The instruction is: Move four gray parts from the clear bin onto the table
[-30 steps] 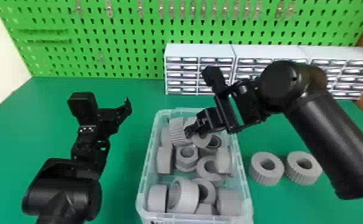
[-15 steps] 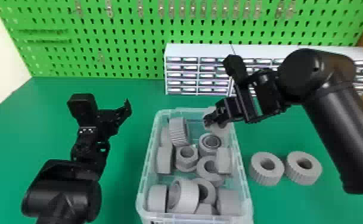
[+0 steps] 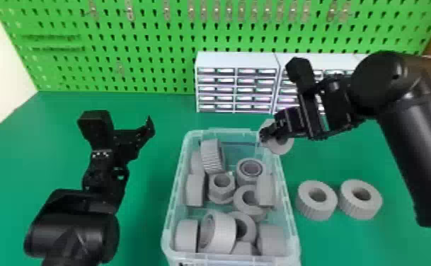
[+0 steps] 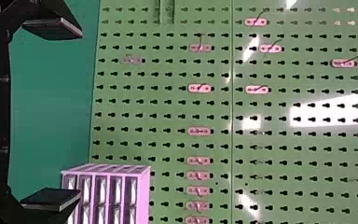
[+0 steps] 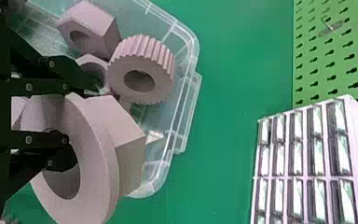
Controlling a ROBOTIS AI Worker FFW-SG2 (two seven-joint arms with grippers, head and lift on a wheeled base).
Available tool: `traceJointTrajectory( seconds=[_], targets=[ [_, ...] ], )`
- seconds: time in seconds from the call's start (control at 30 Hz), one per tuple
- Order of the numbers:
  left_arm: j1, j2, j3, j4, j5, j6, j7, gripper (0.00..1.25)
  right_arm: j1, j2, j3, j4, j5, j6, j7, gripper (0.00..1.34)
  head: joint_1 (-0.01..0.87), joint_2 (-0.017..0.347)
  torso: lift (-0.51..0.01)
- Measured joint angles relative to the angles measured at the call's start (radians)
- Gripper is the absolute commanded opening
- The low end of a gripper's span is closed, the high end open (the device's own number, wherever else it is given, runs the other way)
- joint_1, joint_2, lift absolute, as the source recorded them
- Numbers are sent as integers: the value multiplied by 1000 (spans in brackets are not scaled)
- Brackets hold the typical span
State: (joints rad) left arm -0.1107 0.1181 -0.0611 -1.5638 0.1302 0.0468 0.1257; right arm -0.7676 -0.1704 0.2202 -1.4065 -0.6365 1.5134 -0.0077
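My right gripper [image 3: 265, 136] is shut on a gray flanged part [image 3: 281, 145] over the right rear corner of the clear bin [image 3: 293, 230]. In the right wrist view, my right gripper [image 5: 74, 123] has one finger in the hole of the flanged part [image 5: 107, 140] and the other outside its rim. Several gray parts [image 3: 221, 178] lie inside the bin. Two gray ridged rings [image 3: 317, 200] [image 3: 360, 199] rest on the table right of it. Left of the bin, my left gripper [image 3: 129, 122] is parked open and empty; the left wrist view shows this gripper [image 4: 77, 116] with fingers wide apart.
White drawer cabinets [image 3: 237, 63] stand on the green table [image 3: 154, 106] behind the bin, in front of a green pegboard [image 3: 136, 46]. The right forearm hangs over the table's right side, beyond the two rings.
My right gripper has carried the flanged part up and rightward, from among the parts in the bin to above its right rear corner. The left arm has kept still.
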Motion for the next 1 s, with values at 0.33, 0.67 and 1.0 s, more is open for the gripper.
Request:
traceJointTrajectory(
  seconds=[0.33, 0.67, 1.0],
  targets=[
    [1, 0, -15, -1, 0, -2, 0, 1157, 13, 0, -57, 0, 61, -8, 0, 333, 693, 72, -52],
    [5, -2, -26, 0, -4, -4, 0, 1157, 35, -14, -132, 3, 140, -6, 0, 333, 693, 72, -52],
    [8, -2, -15, 1, -2, -19, 0, 1157, 64, -25, -216, 1, 165, -1, 0, 333, 693, 72, -52]
  ],
)
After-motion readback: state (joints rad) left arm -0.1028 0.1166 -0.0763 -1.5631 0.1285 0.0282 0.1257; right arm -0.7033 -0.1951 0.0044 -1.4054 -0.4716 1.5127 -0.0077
